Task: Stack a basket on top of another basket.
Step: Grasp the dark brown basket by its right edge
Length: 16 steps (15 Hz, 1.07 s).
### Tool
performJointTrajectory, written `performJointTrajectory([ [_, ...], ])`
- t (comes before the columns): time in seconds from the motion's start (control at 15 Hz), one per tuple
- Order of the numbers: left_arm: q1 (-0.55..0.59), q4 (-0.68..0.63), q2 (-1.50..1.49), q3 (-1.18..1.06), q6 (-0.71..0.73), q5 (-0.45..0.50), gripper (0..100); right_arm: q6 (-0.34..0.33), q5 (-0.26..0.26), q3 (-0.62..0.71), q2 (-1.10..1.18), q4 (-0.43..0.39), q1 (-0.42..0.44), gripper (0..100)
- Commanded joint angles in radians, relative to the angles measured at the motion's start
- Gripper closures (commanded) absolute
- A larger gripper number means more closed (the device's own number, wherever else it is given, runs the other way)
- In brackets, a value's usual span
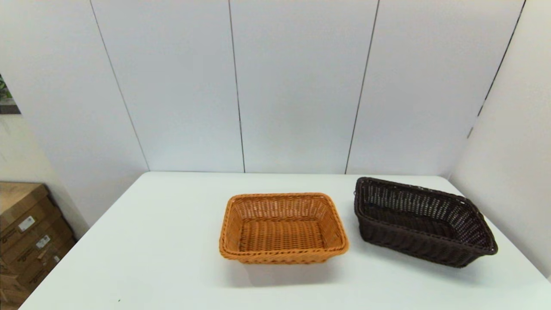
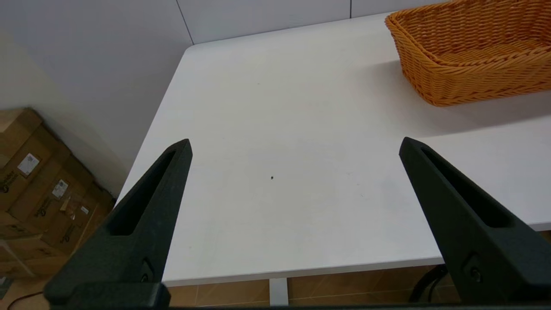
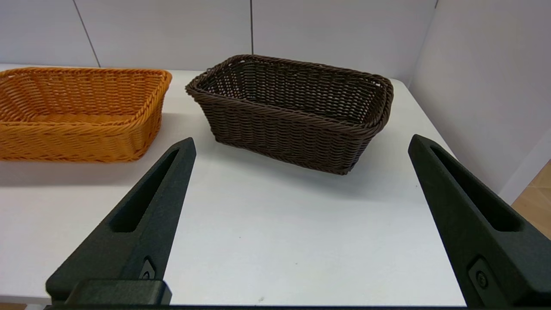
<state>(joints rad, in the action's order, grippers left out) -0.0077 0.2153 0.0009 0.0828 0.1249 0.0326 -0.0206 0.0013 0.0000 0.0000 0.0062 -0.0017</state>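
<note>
**Operator:** State of the right tool (image 3: pixel 301 142)?

**Technician:** Its two black fingers (image 3: pixel 142 215) are spread wide and hold nothing. It hangs above the near edge of the white bench (image 3: pixel 267 241), toward the right corner, and points at the dark brown basket (image 3: pixel 292 116). No finger touches any object.

**Operator:** And the left tool (image 2: pixel 295 144)?

**Technician:** Also spread wide, also holding nothing. It sits over the near edge of the bench toward the left corner, with bare bench surface between its fingers. The orange-tan basket (image 2: pixel 469 56) lies well ahead of it and off to one side.

**Operator:** Position of the baskets?

**Technician:** The dark brown basket (image 1: pixel 424 221) stands upright on the bench by the right edge, turned at an angle to the bench edges. The orange-tan basket (image 1: pixel 282 228) stands upright near the bench centre, roughly square to the near edge. The two sit side by side with a narrow gap, not touching. Both are empty.

**Operator:** Surroundings?

**Technician:** Cardboard boxes (image 1: pixel 26 241) stand on the floor beyond the left edge.
</note>
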Motion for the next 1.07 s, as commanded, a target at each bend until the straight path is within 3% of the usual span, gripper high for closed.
performJointTrajectory([
  [0.07,0.0,-0.017,-0.002,-0.009,0.012,-0.005,0,-0.001,0.0,0.0,0.0,0.0,0.0,0],
  [0.27,0.0,-0.212,-0.002,-0.084,0.005,-0.003,0,-0.001,0.0,0.0,0.0,0.0,0.0,0],
  [0.73,0.0,-0.206,-0.002,-0.084,-0.099,-0.01,0,-0.001,0.0,0.0,0.0,0.0,0.0,0],
  [1.07,0.0,-0.206,-0.002,-0.084,-0.099,-0.011,0,-0.001,0.0,0.0,0.0,0.0,0.0,0],
])
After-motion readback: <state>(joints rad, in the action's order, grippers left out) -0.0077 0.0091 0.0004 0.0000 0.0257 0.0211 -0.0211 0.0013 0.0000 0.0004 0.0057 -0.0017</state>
